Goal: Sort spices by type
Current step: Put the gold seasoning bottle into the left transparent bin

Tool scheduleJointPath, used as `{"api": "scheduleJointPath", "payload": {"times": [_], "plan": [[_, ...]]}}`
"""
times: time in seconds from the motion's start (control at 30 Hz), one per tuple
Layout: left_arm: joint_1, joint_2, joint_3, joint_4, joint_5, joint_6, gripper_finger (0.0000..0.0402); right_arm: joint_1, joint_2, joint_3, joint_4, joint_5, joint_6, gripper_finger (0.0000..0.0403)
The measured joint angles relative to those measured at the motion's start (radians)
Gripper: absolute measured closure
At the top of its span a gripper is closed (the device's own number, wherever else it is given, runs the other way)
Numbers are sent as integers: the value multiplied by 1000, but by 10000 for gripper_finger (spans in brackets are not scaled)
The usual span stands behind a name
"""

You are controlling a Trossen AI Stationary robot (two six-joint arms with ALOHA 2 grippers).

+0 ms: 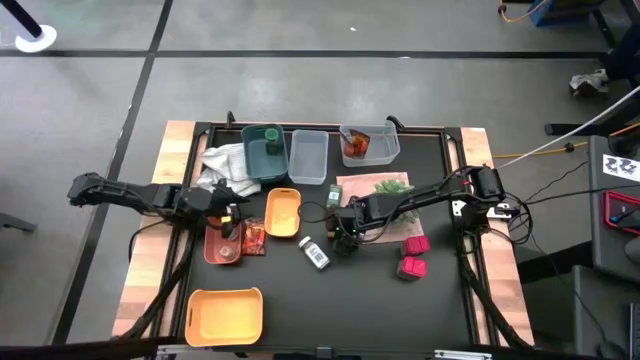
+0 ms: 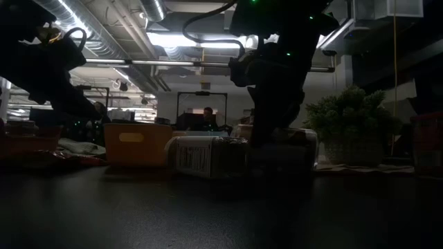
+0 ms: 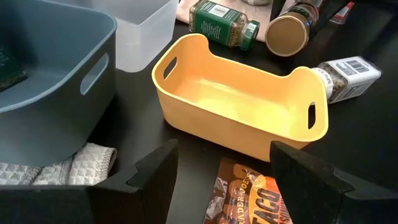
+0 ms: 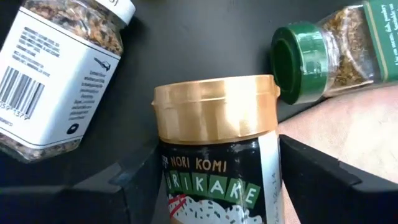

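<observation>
Our right gripper (image 4: 214, 180) has its jaws on either side of the furikake jar (image 4: 214, 143), though whether they are pinching it isn't clear. We judge the jar rigid, light and smooth, so hold its labelled body below the tan cap. It is dark, lying at table centre, with the white labelled bottle (image 1: 316, 254) at its eight o'clock. Our left gripper (image 3: 217, 174) waits spread beside the yellow bin (image 3: 239, 102).
</observation>
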Motion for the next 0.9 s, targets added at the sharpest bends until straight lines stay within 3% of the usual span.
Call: {"api": "scheduleJointPath", "payload": {"times": [0.17, 0.43, 0.73, 0.9], "plan": [[0, 0, 0, 6, 0, -19, 164, 0, 0, 21, -29, 0, 0, 126], [0, -1, 0, 160, -1, 5, 164, -1, -1, 172, -101, 66, -56, 126], [0, 1, 0, 333, -7, 28, 164, -28, -2, 286, -28, 330, -222, 125], [0, 15, 1, 464, -127, 56, 164, -86, -2, 287, 131, 373, -330, 124]]}}
